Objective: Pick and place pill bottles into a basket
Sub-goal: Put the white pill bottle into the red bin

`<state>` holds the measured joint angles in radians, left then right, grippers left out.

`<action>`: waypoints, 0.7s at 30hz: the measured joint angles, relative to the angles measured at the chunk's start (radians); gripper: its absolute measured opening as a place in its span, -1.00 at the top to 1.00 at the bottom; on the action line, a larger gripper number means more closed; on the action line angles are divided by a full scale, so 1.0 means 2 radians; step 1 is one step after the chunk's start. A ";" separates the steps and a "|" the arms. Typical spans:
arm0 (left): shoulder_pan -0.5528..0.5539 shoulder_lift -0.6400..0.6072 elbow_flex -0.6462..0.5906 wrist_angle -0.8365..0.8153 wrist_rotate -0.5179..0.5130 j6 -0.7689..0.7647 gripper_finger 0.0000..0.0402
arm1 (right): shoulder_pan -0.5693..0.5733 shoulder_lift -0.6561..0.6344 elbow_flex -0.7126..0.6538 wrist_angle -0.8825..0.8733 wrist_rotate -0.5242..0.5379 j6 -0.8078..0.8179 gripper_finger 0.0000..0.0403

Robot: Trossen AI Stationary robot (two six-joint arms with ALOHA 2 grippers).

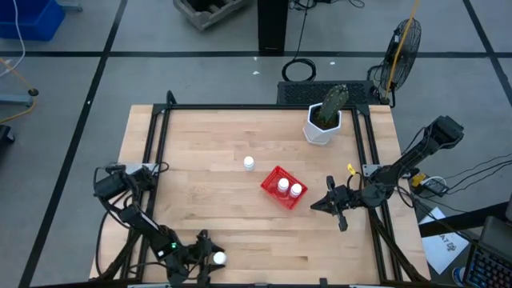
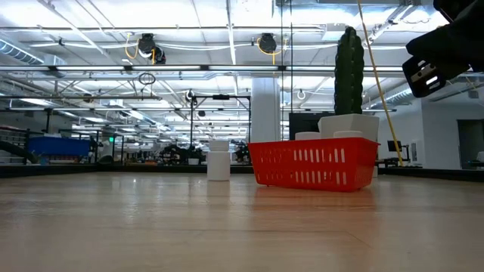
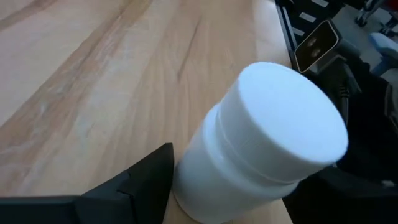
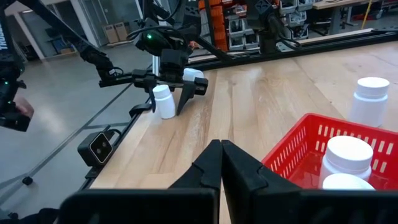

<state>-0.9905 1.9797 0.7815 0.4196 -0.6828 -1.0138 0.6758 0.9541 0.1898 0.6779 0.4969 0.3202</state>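
Pill bottle [image 1: 218,258] at table [image 1: 208,160] edge, left claw [image 1: 210,260] astride

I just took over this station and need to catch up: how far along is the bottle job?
Done: two bottles sit in the red basket. In hand: the left gripper, at the near table edge, has its jaws around a third bottle; whether it is lifted is unclear. Left: that one, plus the bottle standing beside the basket and what looks like another by the left arm. The right gripper waits shut near the basket.

Smooth pale wood table [image 1: 208,200] — matt white plastic bottle [image 3: 261,149], red plastic mesh basket [image 2: 314,164].
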 joint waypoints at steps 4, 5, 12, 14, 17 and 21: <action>0.003 0.000 -0.001 -0.005 -0.002 0.006 -0.09 | 0.000 0.000 0.000 -0.001 0.000 0.000 1.00; 0.005 0.000 -0.001 -0.004 -0.001 0.007 -0.02 | 0.000 0.000 0.000 -0.001 0.000 0.000 1.00; 0.019 0.001 0.000 0.003 0.002 0.006 0.15 | 0.000 0.000 0.000 -0.001 -0.002 -0.009 1.00; 0.025 0.001 0.000 0.003 -0.003 0.001 0.15 | 0.000 0.000 0.000 -0.001 -0.008 -0.012 1.00; 0.042 -0.006 -0.001 0.001 -0.003 -0.001 0.15 | 0.000 0.000 0.000 0.004 -0.029 -0.022 1.00; 0.074 -0.027 -0.003 -0.002 0.015 0.023 0.13 | 0.000 0.000 0.000 0.019 -0.066 -0.023 0.96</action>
<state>-0.8429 1.9260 0.7757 0.4146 -0.6533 -0.9672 0.6762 0.9543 0.1898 0.7157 0.3654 0.2746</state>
